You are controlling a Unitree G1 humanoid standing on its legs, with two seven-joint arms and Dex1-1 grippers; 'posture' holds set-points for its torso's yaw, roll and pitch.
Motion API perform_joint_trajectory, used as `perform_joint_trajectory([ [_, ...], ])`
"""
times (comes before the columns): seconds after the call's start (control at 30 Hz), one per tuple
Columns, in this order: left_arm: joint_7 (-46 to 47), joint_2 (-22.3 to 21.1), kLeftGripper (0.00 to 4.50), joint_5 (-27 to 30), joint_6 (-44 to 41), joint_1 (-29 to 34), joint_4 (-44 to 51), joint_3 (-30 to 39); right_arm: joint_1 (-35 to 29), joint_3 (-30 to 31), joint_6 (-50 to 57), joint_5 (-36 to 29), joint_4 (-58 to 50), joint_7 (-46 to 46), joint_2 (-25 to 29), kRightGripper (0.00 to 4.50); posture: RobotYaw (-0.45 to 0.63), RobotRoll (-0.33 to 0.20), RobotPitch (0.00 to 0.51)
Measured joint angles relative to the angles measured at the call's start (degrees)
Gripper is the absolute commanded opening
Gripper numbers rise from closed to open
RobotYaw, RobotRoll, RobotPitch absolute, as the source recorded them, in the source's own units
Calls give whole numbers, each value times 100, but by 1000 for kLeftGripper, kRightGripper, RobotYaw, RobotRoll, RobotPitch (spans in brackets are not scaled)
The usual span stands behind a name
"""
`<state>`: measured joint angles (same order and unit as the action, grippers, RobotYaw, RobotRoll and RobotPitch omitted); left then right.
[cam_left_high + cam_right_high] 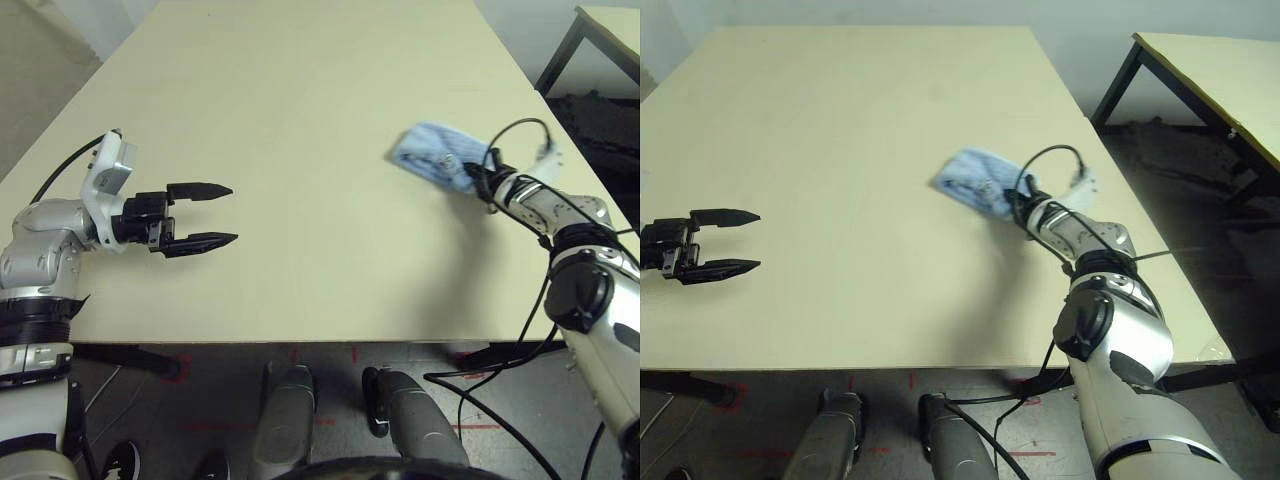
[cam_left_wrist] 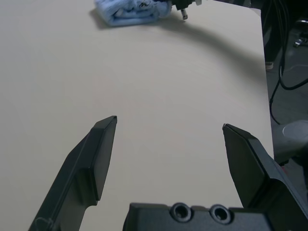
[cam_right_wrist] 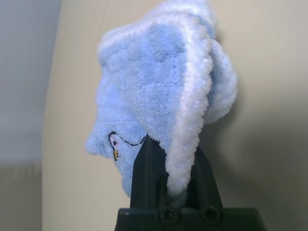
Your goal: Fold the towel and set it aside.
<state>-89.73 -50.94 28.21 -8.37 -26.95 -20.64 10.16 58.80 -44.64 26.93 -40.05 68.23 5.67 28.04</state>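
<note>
The pale desk (image 1: pixel 300 120) is bare but for the folded light-blue towel (image 1: pixel 432 155) near its right edge. The right hand (image 3: pixel 168 166) is clamped on the towel's white-stitched edge, while the left hand (image 1: pixel 205 215) hovers far left with fingers spread wide.

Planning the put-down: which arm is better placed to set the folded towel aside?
The right. Its pincer is shut on the towel near the table's right edge; the left pincer hangs open and empty, far across the table.

One towel (image 1: pixel 432 155), two tables (image 1: pixel 300 120)
</note>
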Motion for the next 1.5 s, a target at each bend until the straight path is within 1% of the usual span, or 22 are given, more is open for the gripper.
perform_joint_trajectory([
  [0.17,-16,1,4500,-34,39,-18,-79,-3,-22,-282,-259,-241,-76,-460,-61,13,51,0,157],
  [0.27,-26,1,4500,-35,52,-18,-97,-3,-127,-353,-232,-378,-313,-654,-268,13,46,0,159],
  [0.47,-95,1,4500,-43,82,-19,-182,-3,-323,-485,-64,-810,-1192,-1138,-942,13,40,0,161],
  [0.7,-112,1,4500,-113,120,-98,-231,-3,-569,-544,-260,-1112,-2343,-1821,-1818,13,47,0,161],
  [0.87,-113,-1,4500,-124,128,-94,-236,-3,-717,-533,-118,-1305,-2959,-2194,-2216,13,48,0,163],
  [1.0,-114,-7,4500,-127,128,-91,-236,-3,-720,-532,-13,-1502,-3180,-2405,-2469,13,48,0,163],
  [1.2,-145,-31,4500,-137,128,-90,-242,-3,-721,-394,26,-1633,-3429,-2572,-2669,13,47,0,165],
  [1.5,-153,-35,4500,-148,128,-90,-242,-3,-804,-273,-76,-1650,-3448,-2575,-2653,13,47,0,164],
])
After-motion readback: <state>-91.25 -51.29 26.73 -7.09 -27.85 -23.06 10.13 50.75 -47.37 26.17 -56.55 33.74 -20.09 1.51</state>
